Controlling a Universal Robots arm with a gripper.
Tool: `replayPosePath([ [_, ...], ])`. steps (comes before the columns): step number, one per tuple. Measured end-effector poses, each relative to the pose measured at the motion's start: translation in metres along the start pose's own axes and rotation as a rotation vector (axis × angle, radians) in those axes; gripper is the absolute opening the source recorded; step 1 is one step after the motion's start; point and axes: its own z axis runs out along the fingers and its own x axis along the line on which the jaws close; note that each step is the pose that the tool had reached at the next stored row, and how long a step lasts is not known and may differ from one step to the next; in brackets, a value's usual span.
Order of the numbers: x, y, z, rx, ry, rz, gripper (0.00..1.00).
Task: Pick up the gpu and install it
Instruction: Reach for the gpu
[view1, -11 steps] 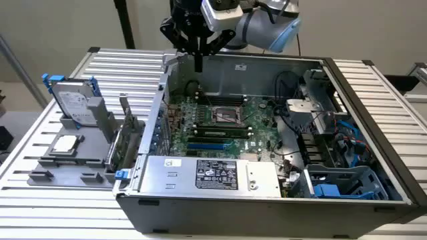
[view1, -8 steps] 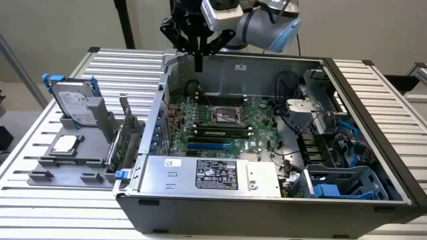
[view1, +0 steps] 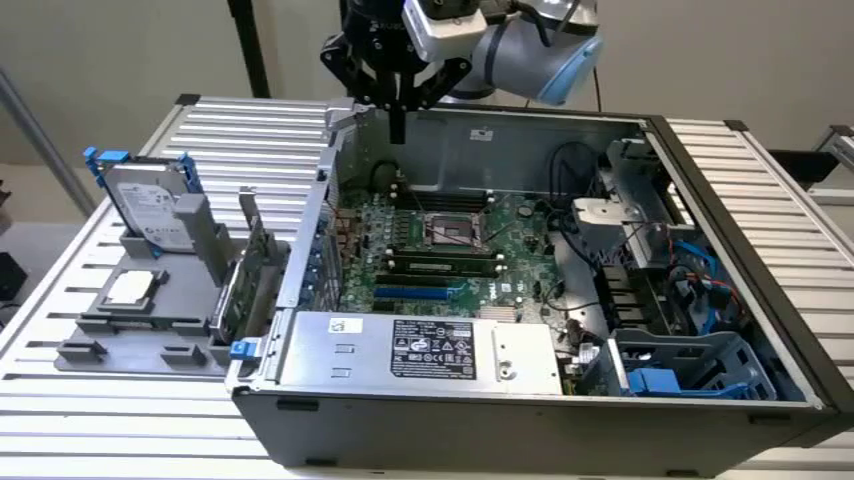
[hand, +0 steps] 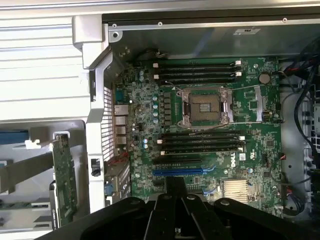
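The gripper (view1: 396, 132) hangs over the far corner of the open computer case (view1: 534, 420), above the motherboard (view1: 514, 235); its fingers are pressed together and hold nothing; the gpu (view1: 240, 290) stands on edge in the grey holder (view1: 147, 326) just outside the case, on the exterior view's left, well apart from the gripper.

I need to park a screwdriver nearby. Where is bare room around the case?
Bare slats of the table lie beyond the grey fixture, and more along the side of the case at the exterior view's right. Crowded: the fixture, holding the hard drive and gpu, and the case's cabled interior.
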Motion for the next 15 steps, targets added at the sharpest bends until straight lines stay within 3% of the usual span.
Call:
replayPosePath([
  [3,0.008,-0.0044,-0.0004,0.0000,-0.0001,0.000,0.00],
  [15,0.061,-0.0279,-0.0025,0.0000,0.0000,0.000,0.00],
])
